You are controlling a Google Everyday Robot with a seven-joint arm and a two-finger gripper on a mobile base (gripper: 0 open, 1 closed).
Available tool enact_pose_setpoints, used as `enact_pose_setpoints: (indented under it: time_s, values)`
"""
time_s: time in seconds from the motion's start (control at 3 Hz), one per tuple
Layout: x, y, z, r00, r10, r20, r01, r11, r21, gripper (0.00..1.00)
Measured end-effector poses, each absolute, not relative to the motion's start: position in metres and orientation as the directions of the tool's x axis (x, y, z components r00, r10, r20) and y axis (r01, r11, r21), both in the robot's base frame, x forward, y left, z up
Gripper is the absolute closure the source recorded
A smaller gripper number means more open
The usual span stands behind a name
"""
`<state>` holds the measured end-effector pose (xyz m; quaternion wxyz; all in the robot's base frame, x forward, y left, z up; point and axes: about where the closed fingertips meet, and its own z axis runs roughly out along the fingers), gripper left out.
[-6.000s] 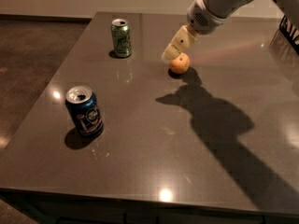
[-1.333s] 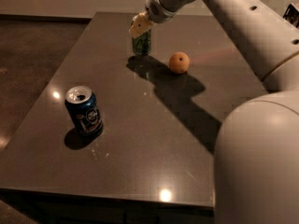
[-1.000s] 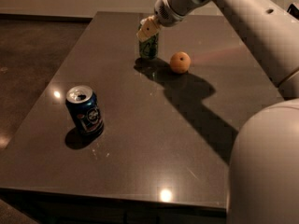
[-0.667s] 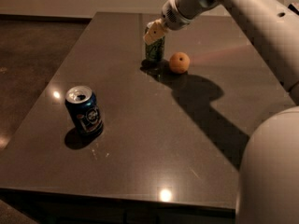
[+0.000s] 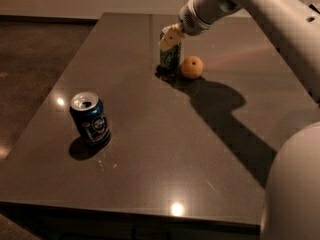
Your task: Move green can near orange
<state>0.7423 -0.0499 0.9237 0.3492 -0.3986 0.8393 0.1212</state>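
Note:
The green can [image 5: 169, 57] stands upright on the dark table [image 5: 150, 134], just left of the orange [image 5: 192, 67], almost touching it. My gripper [image 5: 170, 36] reaches in from the upper right and is opening at the green can's top, its pale fingers [image 5: 168, 39] covering the upper part of the can. The white arm [image 5: 250, 4] runs off to the right.
A dark blue can [image 5: 90, 118] with a white label stands upright at the table's left front. The table's left edge borders a dark floor [image 5: 35, 64]. The arm's large white body [image 5: 295, 184] fills the lower right.
My gripper has carried the green can to the right across the table, from the far left spot to right beside the orange. The blue can and the orange have not moved.

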Motion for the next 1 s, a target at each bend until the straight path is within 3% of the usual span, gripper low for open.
enact_pose_setpoints:
  time_s: [0.67, 1.0]
  values:
    - [0.743, -0.0454, 0.9169, -0.44, -0.589, -0.678, -0.759, 0.647, -0.068, 0.0]
    - [0.743, -0.0453, 0.9168, -0.44, -0.589, -0.678, -0.76, 0.647, -0.068, 0.0]
